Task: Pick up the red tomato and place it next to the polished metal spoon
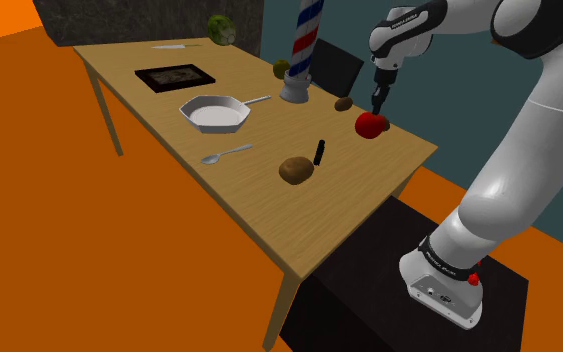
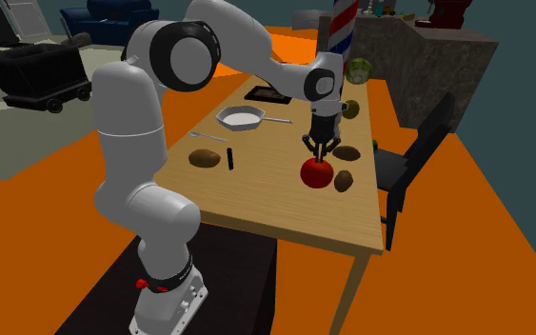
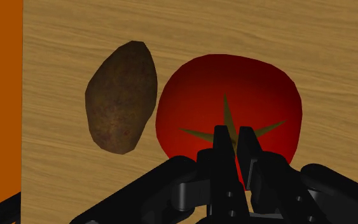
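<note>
- The red tomato [image 1: 370, 125] rests on the wooden table [image 1: 159, 125], near the edge closest to the stand. In the shoulder view it sits at about 2 o'clock from the large brown potato [image 1: 296, 170].
- It is close to round, with no clear long axis. Its dull star-shaped calyx [image 3: 229, 127] points straight up at the hand.
- A smaller potato [image 3: 121, 97] lies just beside the tomato. In the second exterior view it sits between 3 and 4 o'clock of the tomato, and its long axis runs roughly alongside the tomato's flank.
- The metal spoon [image 1: 226, 154] lies well apart from the tomato, at about 9 o'clock of it in the shoulder view. A grey pan [image 1: 214, 113] is at 12 o'clock of the spoon.
- Small pale lettering shows on the arm's wrist link [image 1: 406, 20] and on its base, but none of it can be read.
- The gripper [image 3: 233, 145] hangs directly over the tomato's crown, and its two black fingers [image 3: 221, 143] are drawn almost together with only a sliver of red between them.
- The fingers clasp nothing that can be seen. The tips may be resting on the calyx, but the angle leaves that uncertain.
</note>
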`<state>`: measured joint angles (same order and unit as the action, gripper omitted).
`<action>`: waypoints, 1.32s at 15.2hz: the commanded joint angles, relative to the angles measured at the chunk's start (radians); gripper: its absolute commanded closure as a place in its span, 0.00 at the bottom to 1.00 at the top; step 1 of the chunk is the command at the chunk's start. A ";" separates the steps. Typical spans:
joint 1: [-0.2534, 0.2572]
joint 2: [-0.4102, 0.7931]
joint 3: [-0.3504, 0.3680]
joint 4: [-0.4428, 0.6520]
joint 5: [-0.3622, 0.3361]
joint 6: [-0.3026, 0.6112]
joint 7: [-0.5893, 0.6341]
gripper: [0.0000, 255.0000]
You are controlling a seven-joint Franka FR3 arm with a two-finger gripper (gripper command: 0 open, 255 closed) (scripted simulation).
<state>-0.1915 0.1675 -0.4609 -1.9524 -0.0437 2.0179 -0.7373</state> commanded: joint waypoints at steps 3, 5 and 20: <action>0.001 -0.011 -0.001 0.014 -0.005 -0.025 0.001 1.00; 0.003 -0.021 -0.001 0.030 -0.009 -0.050 0.002 1.00; 0.008 -0.068 -0.003 0.179 -0.027 -0.242 0.000 1.00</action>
<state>-0.1836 0.1025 -0.4640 -1.7823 -0.0693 1.7887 -0.7374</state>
